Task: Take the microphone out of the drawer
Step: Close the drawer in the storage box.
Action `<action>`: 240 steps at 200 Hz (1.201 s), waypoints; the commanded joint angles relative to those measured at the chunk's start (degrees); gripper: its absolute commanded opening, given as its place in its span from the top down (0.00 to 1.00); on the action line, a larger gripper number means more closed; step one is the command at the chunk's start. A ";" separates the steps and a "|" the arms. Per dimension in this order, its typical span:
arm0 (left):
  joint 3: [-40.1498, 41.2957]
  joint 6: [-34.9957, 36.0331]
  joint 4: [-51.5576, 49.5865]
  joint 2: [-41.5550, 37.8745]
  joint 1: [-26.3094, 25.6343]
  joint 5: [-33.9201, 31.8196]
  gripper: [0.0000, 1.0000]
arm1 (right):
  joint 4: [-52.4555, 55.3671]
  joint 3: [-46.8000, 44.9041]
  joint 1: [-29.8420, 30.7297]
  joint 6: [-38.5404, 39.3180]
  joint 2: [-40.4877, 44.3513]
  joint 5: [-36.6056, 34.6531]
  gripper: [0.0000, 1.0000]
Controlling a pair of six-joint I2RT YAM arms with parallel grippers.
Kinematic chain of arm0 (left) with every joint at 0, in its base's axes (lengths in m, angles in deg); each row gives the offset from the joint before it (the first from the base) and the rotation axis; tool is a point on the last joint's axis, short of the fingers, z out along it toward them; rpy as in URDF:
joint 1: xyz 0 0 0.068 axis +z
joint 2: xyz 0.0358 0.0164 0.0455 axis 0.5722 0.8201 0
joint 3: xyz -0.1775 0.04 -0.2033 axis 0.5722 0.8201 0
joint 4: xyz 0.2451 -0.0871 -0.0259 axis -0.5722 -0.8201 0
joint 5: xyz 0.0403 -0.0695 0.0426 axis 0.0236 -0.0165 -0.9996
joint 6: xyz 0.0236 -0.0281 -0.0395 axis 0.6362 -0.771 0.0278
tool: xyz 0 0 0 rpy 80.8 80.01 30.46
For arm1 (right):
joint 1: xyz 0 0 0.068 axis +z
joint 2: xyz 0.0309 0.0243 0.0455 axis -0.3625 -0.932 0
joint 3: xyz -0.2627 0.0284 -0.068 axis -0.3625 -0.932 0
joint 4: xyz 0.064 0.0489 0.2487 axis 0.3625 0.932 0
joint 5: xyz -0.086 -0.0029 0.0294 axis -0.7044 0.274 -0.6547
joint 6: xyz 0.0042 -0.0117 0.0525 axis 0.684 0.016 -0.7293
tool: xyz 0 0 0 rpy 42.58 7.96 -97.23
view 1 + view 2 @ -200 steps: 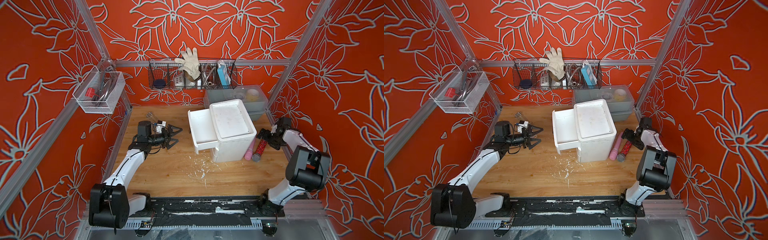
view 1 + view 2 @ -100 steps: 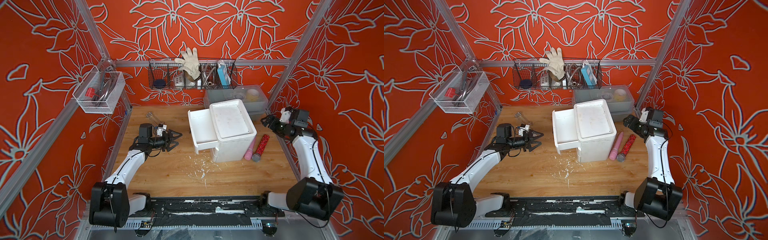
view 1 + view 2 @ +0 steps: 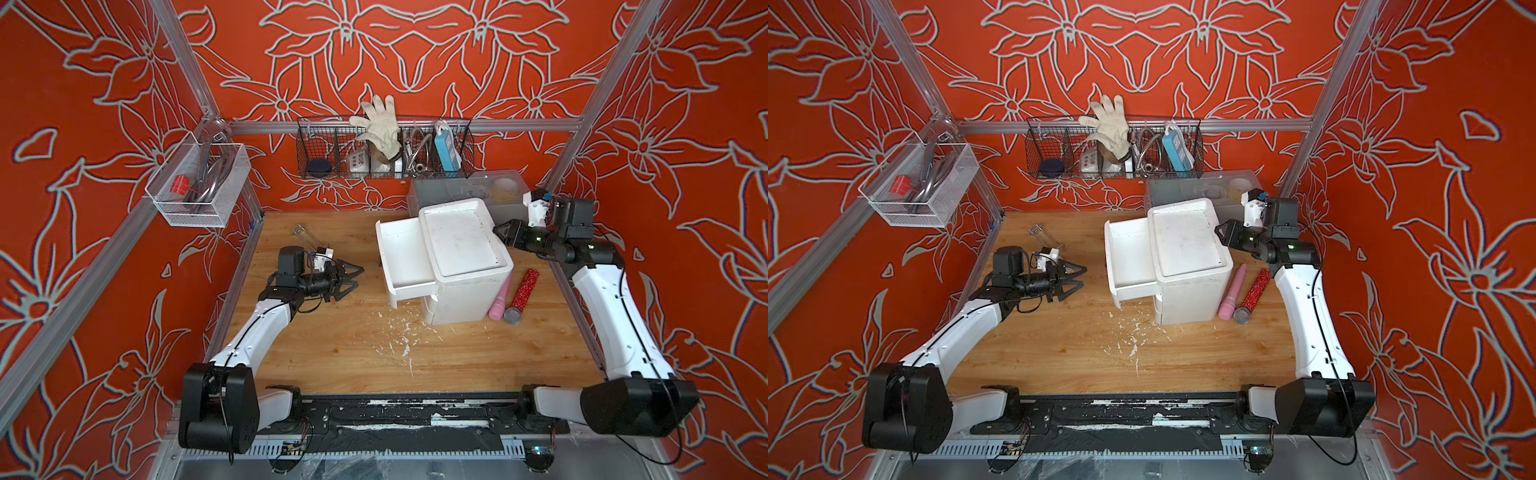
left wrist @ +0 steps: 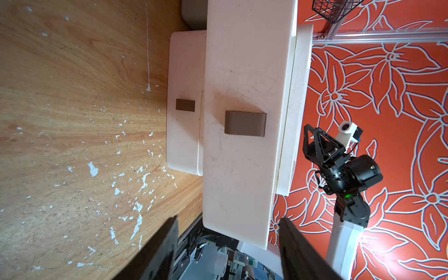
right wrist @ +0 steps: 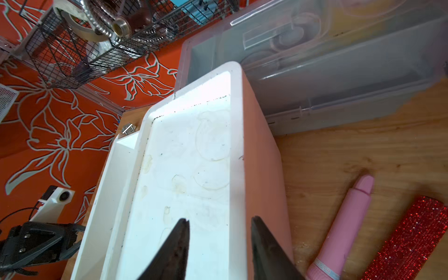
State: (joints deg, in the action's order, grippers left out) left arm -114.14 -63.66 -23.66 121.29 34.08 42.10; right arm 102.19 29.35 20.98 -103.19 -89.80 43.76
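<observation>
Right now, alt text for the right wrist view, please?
The right end effector, jaws apart and empty, hangs at the top edge of the white drawer unit. A pink microphone and a red glitter microphone lie on the table beside it; a clear bin stands behind.

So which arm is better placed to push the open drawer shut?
Probably left. The left end effector points at the drawer and its pulled-out front; the right end effector hovers at the cabinet, on its opposite side.
</observation>
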 commanded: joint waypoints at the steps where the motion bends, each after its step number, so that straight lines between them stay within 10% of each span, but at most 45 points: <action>1: 0.35 0.01 1.38 -0.73 -0.24 -0.04 0.33 | 4.65 2.16 1.38 4.40 -0.62 -4.70 0.47; 145: 1.57 -2.25 6.57 0.55 -0.98 -1.55 0.37 | 9.39 3.64 7.66 12.57 -5.36 -16.64 0.83; 200: 1.09 -4.42 12.26 4.64 -3.50 -2.91 0.75 | 9.84 3.92 8.27 12.62 -5.43 -17.66 0.89; 240: -1.95 -6.18 15.46 8.36 -7.23 -4.14 0.81 | 9.31 3.84 8.36 11.61 -5.33 -17.93 0.91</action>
State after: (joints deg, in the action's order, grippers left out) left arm -113.35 -68.89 -12.50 128.02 28.75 38.76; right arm 110.80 31.84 29.03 -90.14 -94.92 24.46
